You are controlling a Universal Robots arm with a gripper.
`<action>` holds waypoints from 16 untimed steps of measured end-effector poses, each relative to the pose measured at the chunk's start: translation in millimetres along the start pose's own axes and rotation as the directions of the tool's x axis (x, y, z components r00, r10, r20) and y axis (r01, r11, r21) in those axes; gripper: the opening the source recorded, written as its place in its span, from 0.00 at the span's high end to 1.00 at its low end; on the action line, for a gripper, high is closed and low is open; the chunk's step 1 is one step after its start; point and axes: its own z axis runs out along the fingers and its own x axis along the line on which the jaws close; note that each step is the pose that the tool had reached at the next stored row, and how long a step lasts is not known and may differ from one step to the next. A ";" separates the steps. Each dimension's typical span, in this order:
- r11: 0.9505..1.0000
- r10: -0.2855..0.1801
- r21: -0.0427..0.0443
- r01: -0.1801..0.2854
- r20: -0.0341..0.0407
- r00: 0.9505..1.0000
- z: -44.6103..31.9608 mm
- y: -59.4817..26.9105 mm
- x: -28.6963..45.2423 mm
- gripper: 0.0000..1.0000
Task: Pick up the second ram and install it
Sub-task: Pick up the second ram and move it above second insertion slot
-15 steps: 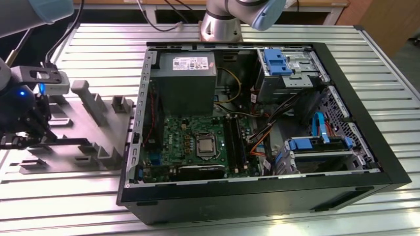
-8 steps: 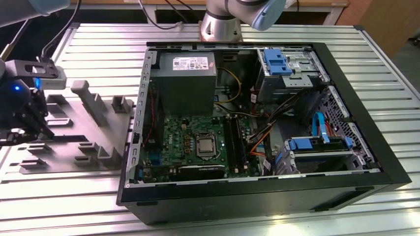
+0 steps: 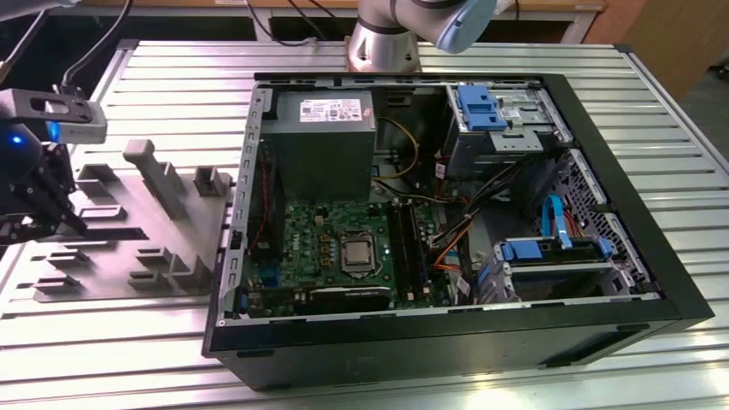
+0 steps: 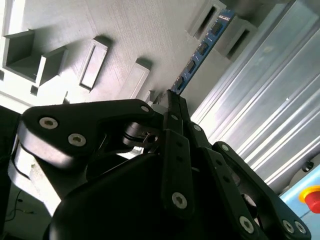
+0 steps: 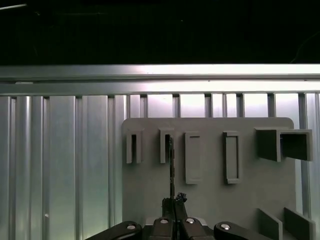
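The second ram [image 4: 200, 50] is a narrow blue strip with black chips, and it shows edge-on as a thin dark line [image 5: 171, 170] in the first wrist view. My gripper [image 4: 172, 100] is shut on one end of it. The far end of the ram is free in the air above the grey holder tray [image 5: 210, 200]. In the exterior view the gripper [image 3: 57, 224] hangs over that tray [image 3: 125, 213] at the exterior view's left, well apart from the open computer case [image 3: 638, 282]. The black memory slots [image 3: 408, 243] lie on the green board inside the case.
The case lies open on a slatted metal table [image 3: 171, 77], with a grey power supply [image 3: 324, 141] and blue drive brackets [image 3: 479, 107] inside. The arm's base [image 3: 381, 43] stands behind the case. A red button [image 4: 312, 196] shows in the second wrist view.
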 end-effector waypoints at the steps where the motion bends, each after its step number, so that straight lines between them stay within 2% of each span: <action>1: 1.000 0.000 0.000 0.000 0.000 1.000 -2.0 0.0 -0.1 0.89; 16: 1.000 0.000 0.002 0.000 0.000 1.000 -28.1 0.6 -1.1 0.89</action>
